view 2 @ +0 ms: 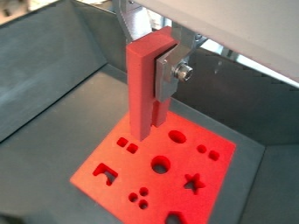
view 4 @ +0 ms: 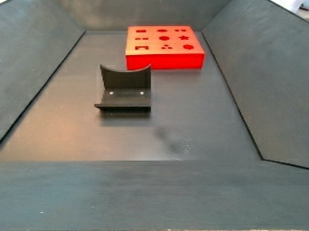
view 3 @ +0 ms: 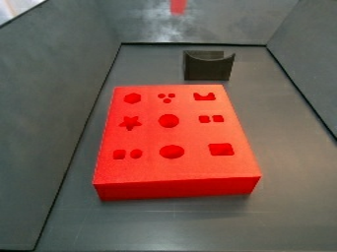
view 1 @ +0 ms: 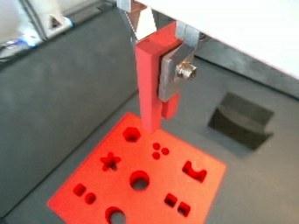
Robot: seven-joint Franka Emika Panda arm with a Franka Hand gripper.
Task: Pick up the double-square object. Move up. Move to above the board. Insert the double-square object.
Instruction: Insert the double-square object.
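Between your gripper's (view 1: pixel 156 54) fingers the peg (view 1: pixel 151 83) is pinched upright; below it lies the board (view 2: pixel 163 166), apparently clear of the peg's tip.

No text, label, brand, number or sign could be read anywhere. The board (view 3: pixel 171 133) carried only shaped cut-outs, and the double-square object (view 2: pixel 151 83), clamped in the gripper (view 2: pixel 162 70) above it, was plain and unmarked.
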